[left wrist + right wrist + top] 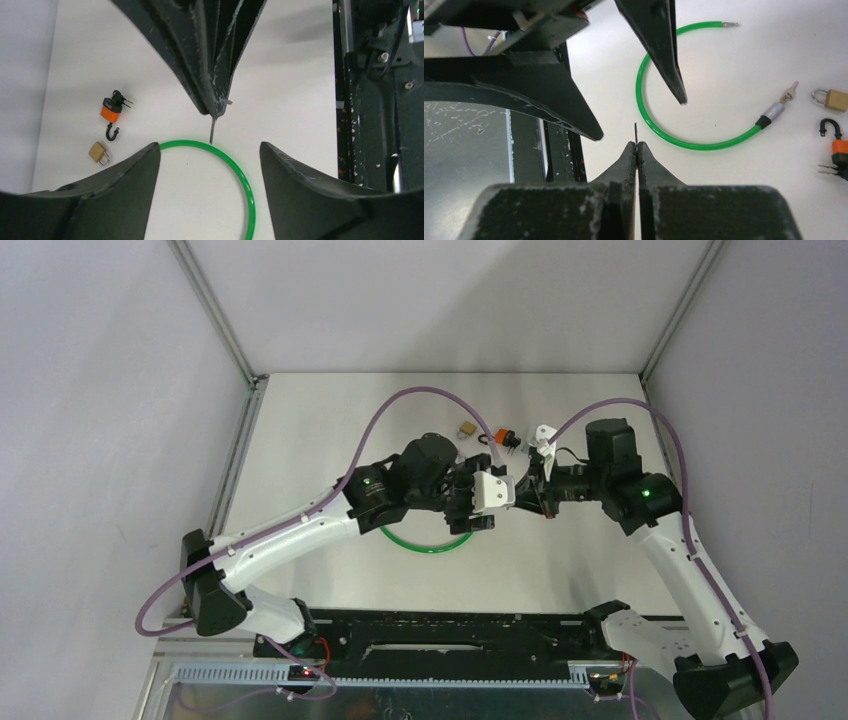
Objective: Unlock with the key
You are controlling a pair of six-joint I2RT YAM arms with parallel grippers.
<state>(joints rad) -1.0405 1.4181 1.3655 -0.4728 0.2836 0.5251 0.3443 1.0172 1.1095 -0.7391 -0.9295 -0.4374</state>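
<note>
**Condition.** The right hand (636, 146) is clenched, its fingertips pinching a thin metal key (213, 128) by one end. The blade sticks out past the tips. The left hand (209, 147) is released, with one finger on each side of the key and neither touching it. Both hands are above the surface (290, 75), with a green cable (239, 167) directly beneath them. A brass padlock (98, 152) with its shackle closed and an orange padlock (110, 111) lie side by side on the surface, well apart from both hands. The pictures do not show which lock the key fits.

**Hazards (judgement).**
1. Only the extreme tips of the right hand hold the key. A slight knock could rotate it or pull it free.
2. If the left hand closes off-centre, one finger will reach the blade first and lever it sideways.
3. If the right hand releases before the left hand has a firm hold, the key will fall onto the cable below.
4. A key that is regrasped tilted will not line up with a keyway.
5. Neither padlock is held down, so pressure from the key may push it across the surface.
</note>
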